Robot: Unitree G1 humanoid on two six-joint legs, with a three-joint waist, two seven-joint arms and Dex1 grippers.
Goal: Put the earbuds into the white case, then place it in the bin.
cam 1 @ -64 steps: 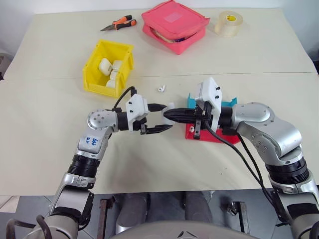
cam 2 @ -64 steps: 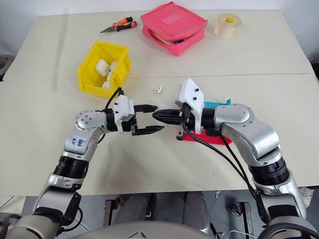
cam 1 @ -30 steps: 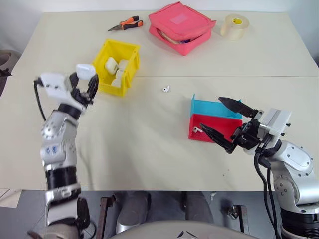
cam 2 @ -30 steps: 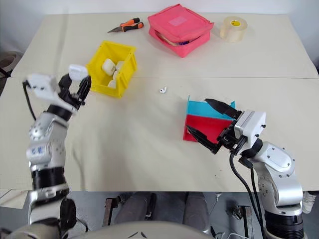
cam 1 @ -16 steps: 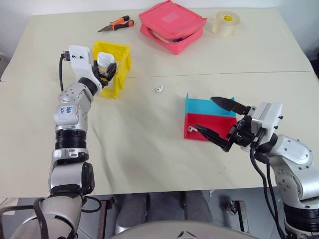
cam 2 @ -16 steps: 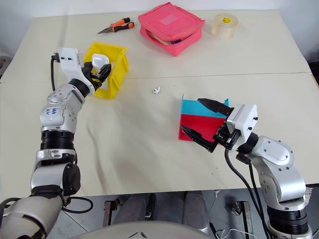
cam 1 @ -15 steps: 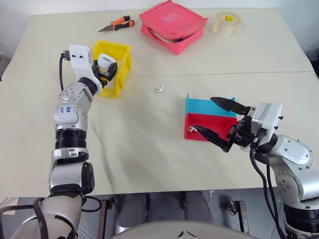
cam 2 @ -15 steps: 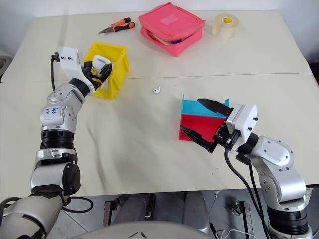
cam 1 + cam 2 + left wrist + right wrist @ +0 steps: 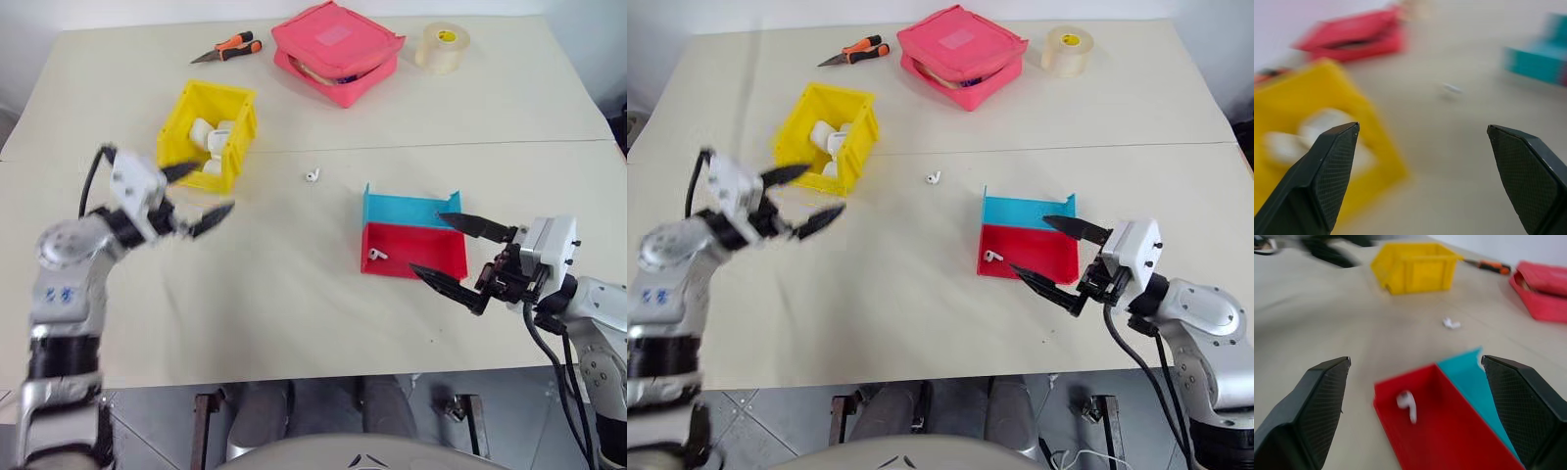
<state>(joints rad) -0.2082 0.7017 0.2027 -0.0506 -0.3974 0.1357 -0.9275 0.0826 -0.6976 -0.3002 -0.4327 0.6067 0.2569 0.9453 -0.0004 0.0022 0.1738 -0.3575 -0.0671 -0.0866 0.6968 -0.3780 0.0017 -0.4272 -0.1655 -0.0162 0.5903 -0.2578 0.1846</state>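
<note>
**Yellow bin filled, both grippers empty**

Yellow plastic catches the eye first: the bin (image 9: 209,134) sits on the cream table (image 9: 294,294) with several white cases (image 9: 210,137) lying inside it. Just in front of the bin the left gripper (image 9: 195,196) hovers with its black fingers spread wide, gripping nothing. One earbud (image 9: 313,176) lies loose on the table between the bin and the two shallow trays. Another earbud (image 9: 376,255) rests in the red tray (image 9: 421,257), which touches the blue tray (image 9: 407,208) behind it. The right gripper (image 9: 453,257) hangs over the red tray's near corner, fingers wide apart and empty.
</note>
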